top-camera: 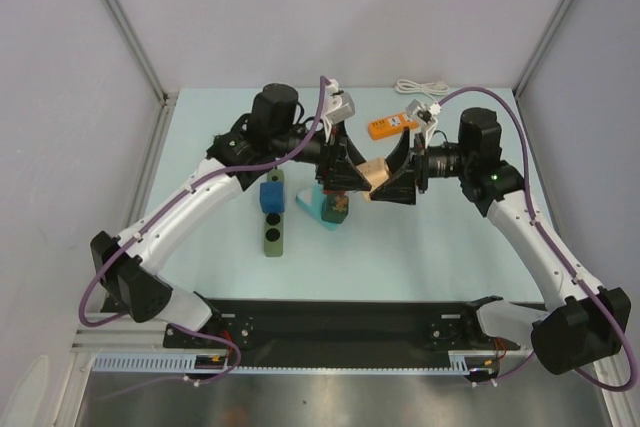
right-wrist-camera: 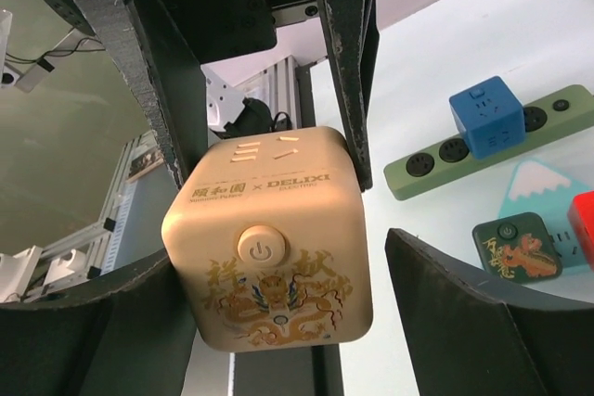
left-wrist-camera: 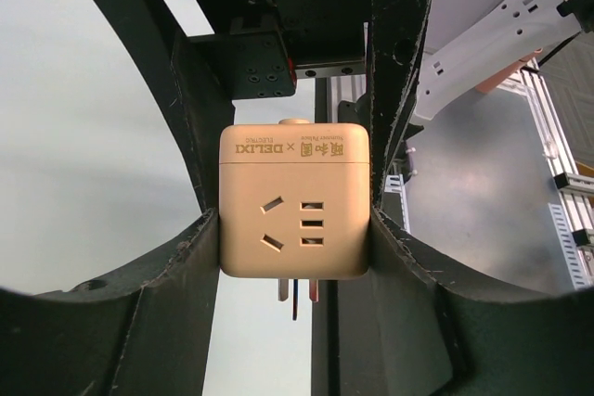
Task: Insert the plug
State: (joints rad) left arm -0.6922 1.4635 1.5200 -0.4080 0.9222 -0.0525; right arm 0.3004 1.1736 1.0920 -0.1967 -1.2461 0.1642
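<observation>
Beige plug (left-wrist-camera: 295, 183) clamped in left hand (left-wrist-camera: 295, 240); green power strip (top-camera: 272, 240) nearby.

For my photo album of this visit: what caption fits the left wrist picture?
Left gripper clamps a beige cube adapter, socket face toward the camera, metal prongs pointing down.

This is my robot lab (a small test booth): plain white walls (top-camera: 330, 7) at twelve o'clock, metal posts (top-camera: 120, 17) at ten and two, a rail (top-camera: 340, 369) at six.
</observation>
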